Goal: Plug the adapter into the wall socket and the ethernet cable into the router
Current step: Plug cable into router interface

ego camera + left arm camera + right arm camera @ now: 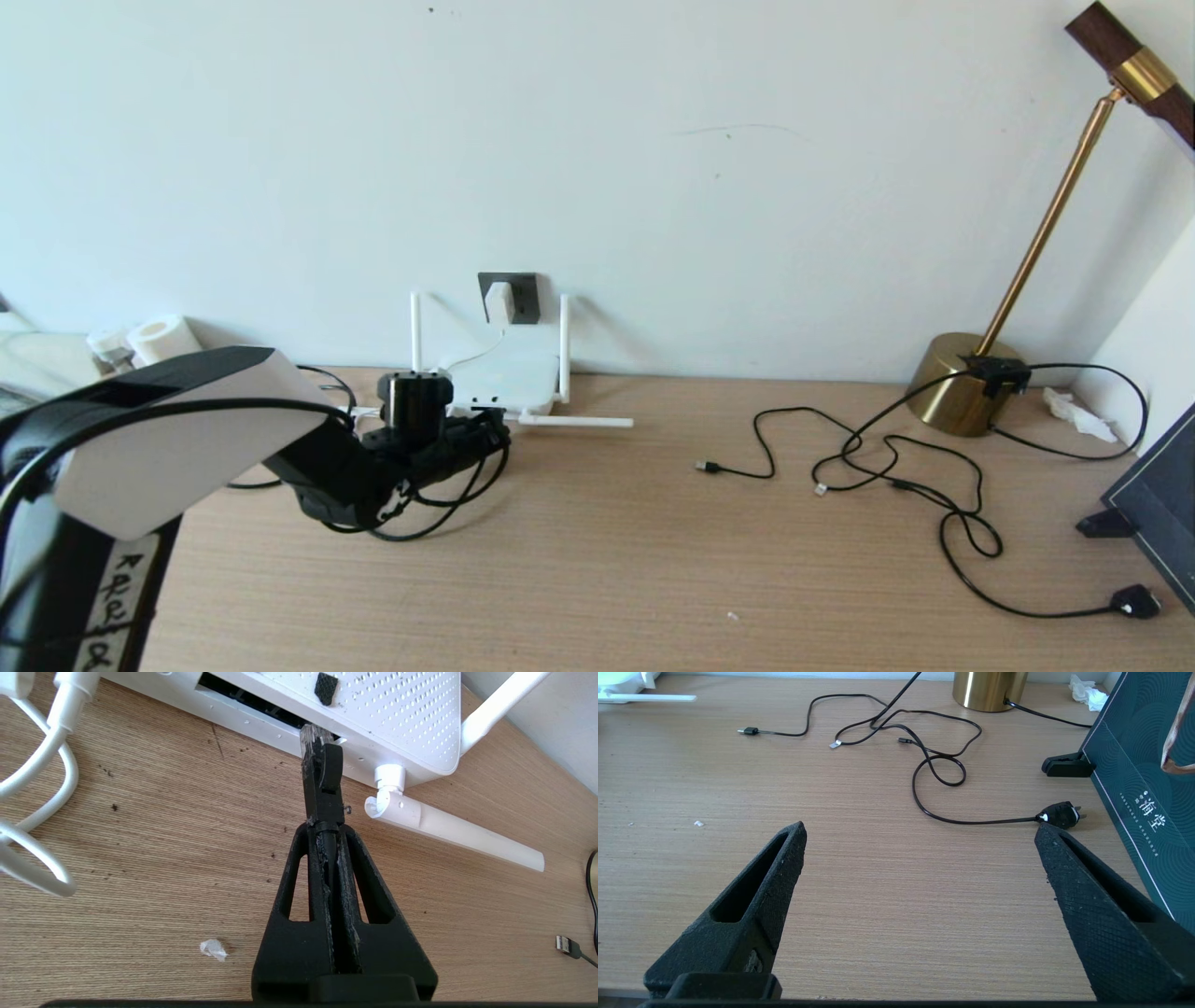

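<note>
The white adapter [499, 301] sits against the dark grey wall socket [523, 297], and its thin white cord [46, 765] runs down to the desk. The white router [509, 378] lies below the socket with two antennas upright and one antenna [458, 830] flat on the desk. My left gripper [325, 828] is shut on the black ethernet cable [322, 779] just behind its plug. The plug's clear tip [310, 737] is at the mouth of the router's [383, 714] dark port slot. The cable's slack loops under the left wrist [439, 509]. My right gripper [920, 833] stands open over bare desk.
A brass lamp base [962, 383] stands at the back right, with thin black cables [887, 457] sprawled in front of it and a black two-pin plug [1134, 602] near a dark box [1158, 495]. Paper rolls [163, 338] sit at the far left.
</note>
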